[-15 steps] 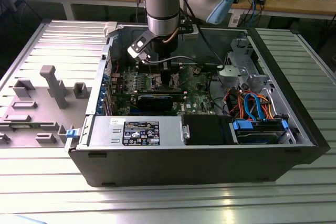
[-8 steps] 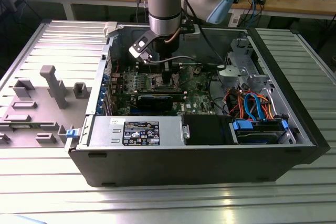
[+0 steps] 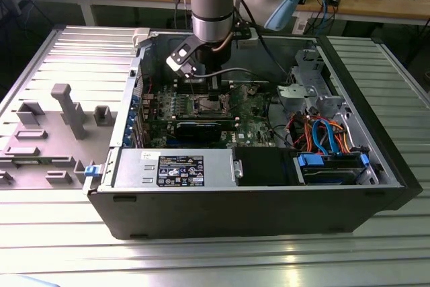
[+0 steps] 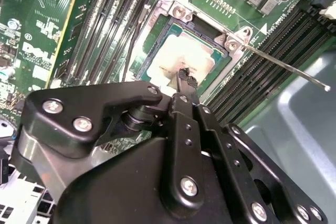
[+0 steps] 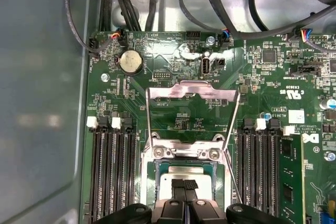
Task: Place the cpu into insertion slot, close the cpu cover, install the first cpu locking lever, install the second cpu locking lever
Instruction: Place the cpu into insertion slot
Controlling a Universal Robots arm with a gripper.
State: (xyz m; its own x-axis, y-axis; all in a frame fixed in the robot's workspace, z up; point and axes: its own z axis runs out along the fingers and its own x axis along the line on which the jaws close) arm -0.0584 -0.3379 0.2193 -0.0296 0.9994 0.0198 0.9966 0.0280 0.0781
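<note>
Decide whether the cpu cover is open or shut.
Open: in the first wrist view the cpu cover is swung back on its hinge, and the cpu lies bare under the tool.

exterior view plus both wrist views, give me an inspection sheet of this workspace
surface: slotted metal table with the open computer case on it
job's things: cpu lies in the insertion slot; cpu cover stands open; one locking lever is swung out
clutter: grey fixture blocks on the table at the exterior view's left
grippers: gripper shut, tips over the cpu
cables: black cables beside the board; orange and blue cables inside the case
surroundings: workbench behind
</note>
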